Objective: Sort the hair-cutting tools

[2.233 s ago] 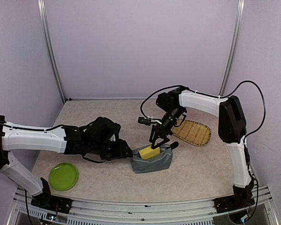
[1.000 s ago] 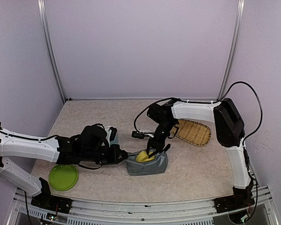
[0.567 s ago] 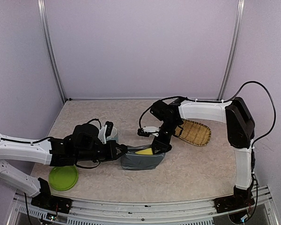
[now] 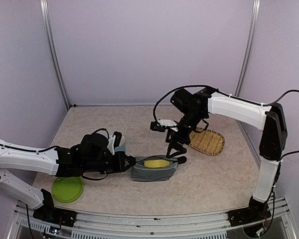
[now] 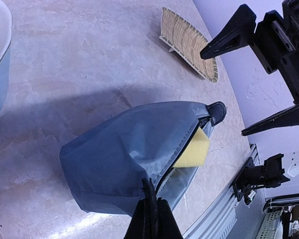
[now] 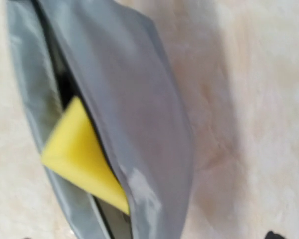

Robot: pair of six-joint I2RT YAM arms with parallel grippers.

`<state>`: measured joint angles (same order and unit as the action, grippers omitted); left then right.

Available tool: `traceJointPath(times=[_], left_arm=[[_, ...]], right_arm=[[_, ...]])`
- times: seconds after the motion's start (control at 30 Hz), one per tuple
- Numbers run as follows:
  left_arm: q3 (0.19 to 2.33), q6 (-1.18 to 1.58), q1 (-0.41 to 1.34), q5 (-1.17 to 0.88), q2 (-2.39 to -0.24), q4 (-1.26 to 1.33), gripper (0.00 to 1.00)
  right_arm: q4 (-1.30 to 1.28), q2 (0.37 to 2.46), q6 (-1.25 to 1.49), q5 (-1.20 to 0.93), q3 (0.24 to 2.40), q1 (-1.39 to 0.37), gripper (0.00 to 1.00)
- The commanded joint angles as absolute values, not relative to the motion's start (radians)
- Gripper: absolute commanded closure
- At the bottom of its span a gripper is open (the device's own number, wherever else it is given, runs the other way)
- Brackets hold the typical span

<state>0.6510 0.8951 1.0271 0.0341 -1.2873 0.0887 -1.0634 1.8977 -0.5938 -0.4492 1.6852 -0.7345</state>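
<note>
The hair-cutting tools are hidden from us, and we cannot tell where they are. Something dark shows deep inside the open mouth of the soft grey cloth pouch (image 4: 154,172), but we cannot tell what it is. The pouch stands upright on the pale stone-look table (image 4: 209,179), near the front and in the middle. A yellow foam sponge (image 4: 157,163) sits in the pouch's mouth, and one corner pokes out past the zip. The left gripper (image 4: 129,162) is at the left end of the pouch. Its jaws are pinched tight on the pouch's edge, right by the zip. The right gripper (image 4: 173,152) hangs just above the right end of the pouch. Its jaws are spread wide apart and hold nothing, and they do not touch the pouch. A light-blue round cup (image 4: 120,145) stands just behind the left arm. A flat round green plate (image 4: 67,189) lies at the front left, partly under that arm. A woven straw tray (image 4: 208,141) lies at the back right, beside the right gripper and well apart from the pouch.
</note>
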Motion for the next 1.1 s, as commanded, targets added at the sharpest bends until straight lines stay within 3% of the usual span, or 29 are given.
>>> traceJointPath(times=[0.0, 0.27, 0.5, 0.67, 0.9, 1.07], left_arm=[[0.64, 0.884, 1.026, 0.039, -1.29, 0.126, 1.0], [0.641, 0.873, 1.026, 0.033, -1.296, 0.13, 1.0], [0.64, 0.868, 1.026, 0.024, -1.31, 0.147, 1.0], [0.64, 0.865, 1.028, 0.024, -1.309, 0.145, 1.0], [0.624, 0.868, 1.025, 0.039, -1.289, 0.12, 1.0], [0.623, 0.857, 1.023, 0.053, -1.291, 0.099, 1.0]], right_arm=[[-1.09, 1.957, -0.63, -0.573, 1.735, -0.73, 0.0], [-1.046, 2.066, -0.618, -0.613, 1.782, -0.75, 0.0], [-0.992, 2.151, -0.507, -0.591, 1.788, -0.755, 0.15], [-0.898, 2.203, -0.377, -0.345, 1.709, -0.774, 0.18], [-0.923, 2.133, -0.392, -0.333, 1.713, -0.775, 0.15], [-1.04, 2.015, -0.491, -0.542, 1.764, -0.77, 0.0]])
